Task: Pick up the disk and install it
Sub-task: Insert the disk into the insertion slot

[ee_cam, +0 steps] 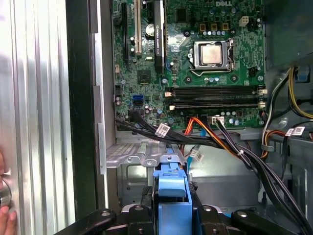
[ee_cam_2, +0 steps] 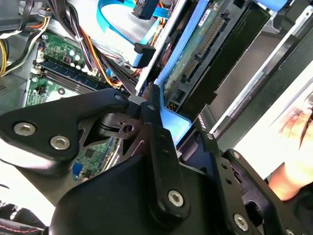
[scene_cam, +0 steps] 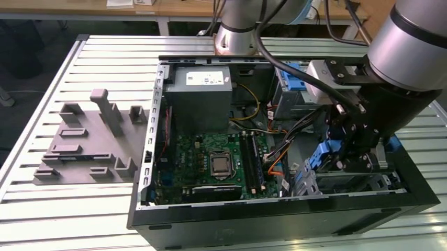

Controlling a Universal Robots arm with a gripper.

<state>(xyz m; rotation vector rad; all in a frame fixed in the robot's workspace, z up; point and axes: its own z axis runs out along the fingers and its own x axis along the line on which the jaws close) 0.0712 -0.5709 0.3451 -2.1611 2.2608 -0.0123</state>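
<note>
On the table (scene_cam: pixel 70 209), the open case (scene_cam: pixel 279 212) has its bay (scene_cam: pixel 353 183) in the near corner at the exterior view's right. The gripper (scene_cam: pixel 353 157) is clamped on the disk (scene_cam: pixel 323 154), which stands on edge over that bay with its long axis running straight down from the gripper.

One open computer case (scene_cam: pixel 279 206) is counted on the surface (scene_cam: pixel 70 209), and one grey moulded fixture (scene_cam: pixel 84 151) beside it. Within the case, one motherboard (scene_cam: pixel 188 157), one processor (scene_cam: pixel 221 164) and one grey power-supply box (scene_cam: pixel 202 102) are seen. One disk (ee_cam: pixel 170 188) is gripped by the one end effector (ee_cam: pixel 171 208). One person's hand (ee_cam_2: pixel 296 147) is noted in the second wrist view.
</note>
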